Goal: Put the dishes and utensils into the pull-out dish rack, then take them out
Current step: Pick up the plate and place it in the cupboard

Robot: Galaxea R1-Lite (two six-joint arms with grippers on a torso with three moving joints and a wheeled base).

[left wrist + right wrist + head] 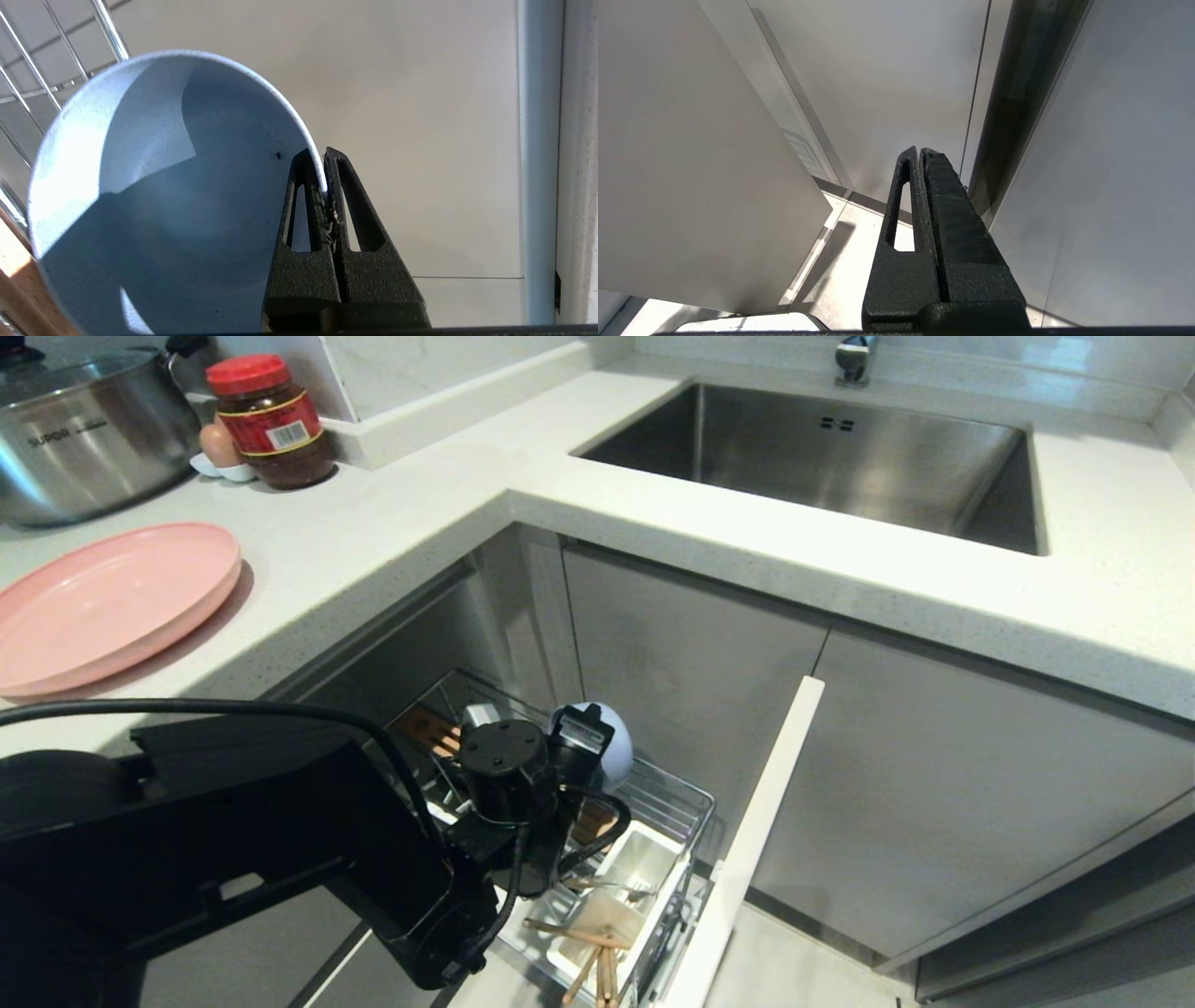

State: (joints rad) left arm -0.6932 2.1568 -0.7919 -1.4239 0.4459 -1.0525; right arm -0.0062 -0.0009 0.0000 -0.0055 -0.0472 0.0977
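Right now your left tool (324,186) is pinching the rim of the blue bowl (159,196), low in the middle of the frame over the pull-out dish rack (672,803). Go slowly, because that thin hold could slip and drop the bowl onto the wires.

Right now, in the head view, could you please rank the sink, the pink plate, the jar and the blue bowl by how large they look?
1. sink
2. pink plate
3. jar
4. blue bowl, mostly hidden behind the left gripper clamping its rim, so its rank is unsure.
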